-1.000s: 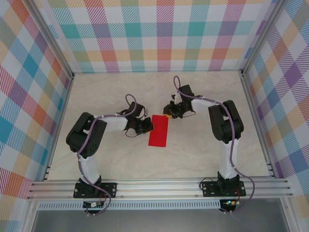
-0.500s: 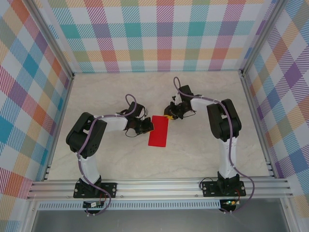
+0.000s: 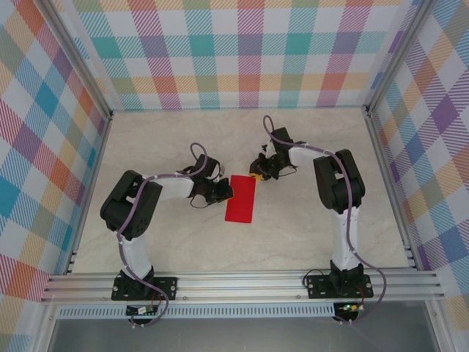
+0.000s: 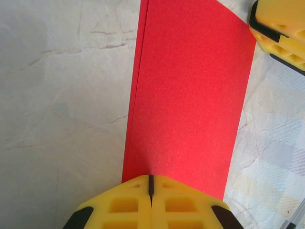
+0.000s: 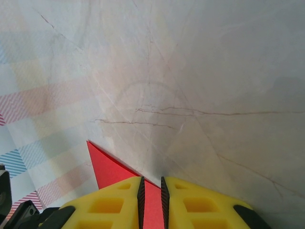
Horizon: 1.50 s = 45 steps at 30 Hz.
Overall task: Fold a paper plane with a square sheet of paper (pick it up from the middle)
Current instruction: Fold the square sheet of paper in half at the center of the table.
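Observation:
The square sheet of paper (image 3: pixel 241 199) is bright red and lies flat on the table, folded in half into a tall rectangle. Two layered edges show along its left side in the left wrist view, where the paper (image 4: pixel 190 95) runs away from my fingers. My left gripper (image 3: pixel 226 193) is shut, its tip (image 4: pixel 150 177) resting on the paper's left long edge. My right gripper (image 3: pixel 256 174) hovers at the paper's far right corner. Its jaws (image 5: pixel 151 183) stand a narrow gap apart, and the red corner (image 5: pixel 112 167) lies beneath them.
The pale marbled tabletop (image 3: pixel 308 220) surrounds the paper. Plaid walls and aluminium rails (image 3: pixel 242 282) close in the workspace. A yellow finger of the right gripper (image 4: pixel 281 28) shows at the top right of the left wrist view.
The right arm has shifted very slightly at the paper's far corner. The paper and the left gripper have not moved.

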Each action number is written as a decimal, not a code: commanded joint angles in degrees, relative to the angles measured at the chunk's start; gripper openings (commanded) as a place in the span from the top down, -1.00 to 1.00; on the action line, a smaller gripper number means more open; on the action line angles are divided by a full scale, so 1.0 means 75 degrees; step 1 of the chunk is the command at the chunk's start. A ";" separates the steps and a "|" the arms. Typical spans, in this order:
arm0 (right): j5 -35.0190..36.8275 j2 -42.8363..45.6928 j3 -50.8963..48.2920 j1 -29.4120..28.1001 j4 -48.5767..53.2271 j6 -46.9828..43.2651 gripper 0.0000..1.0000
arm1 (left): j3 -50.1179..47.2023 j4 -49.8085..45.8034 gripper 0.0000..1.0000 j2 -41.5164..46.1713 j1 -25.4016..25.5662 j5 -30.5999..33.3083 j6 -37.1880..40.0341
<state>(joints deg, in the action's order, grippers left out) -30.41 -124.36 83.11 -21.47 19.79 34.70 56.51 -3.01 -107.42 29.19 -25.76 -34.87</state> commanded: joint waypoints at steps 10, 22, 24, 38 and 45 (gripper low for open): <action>-0.0115 0.2445 -0.1972 -0.0364 -0.0219 0.0070 0.60 | -0.0372 -0.1298 1.00 -0.0302 0.0116 0.0575 0.0100; -0.0214 0.3344 -0.4448 -0.1562 -0.1606 0.0940 0.60 | -0.0445 -0.1240 1.00 -0.0291 0.0116 0.0505 0.0085; -0.0372 0.3287 -0.4593 -0.1577 -0.1849 0.1022 0.59 | -0.0433 -0.1257 1.00 -0.0279 0.0115 0.0514 0.0091; -0.0025 0.3084 -0.4896 -0.1777 -0.1413 0.0777 0.58 | -0.0454 -0.1275 1.00 -0.0241 0.0116 0.0527 0.0083; -0.0001 0.3440 -0.4795 -0.1780 -0.1131 0.0706 0.56 | -0.0468 -0.1231 1.00 -0.0280 0.0115 0.0498 0.0088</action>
<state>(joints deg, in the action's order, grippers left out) -30.92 -100.25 46.94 -34.52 8.64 41.15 56.38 -2.96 -107.22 29.19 -25.71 -34.89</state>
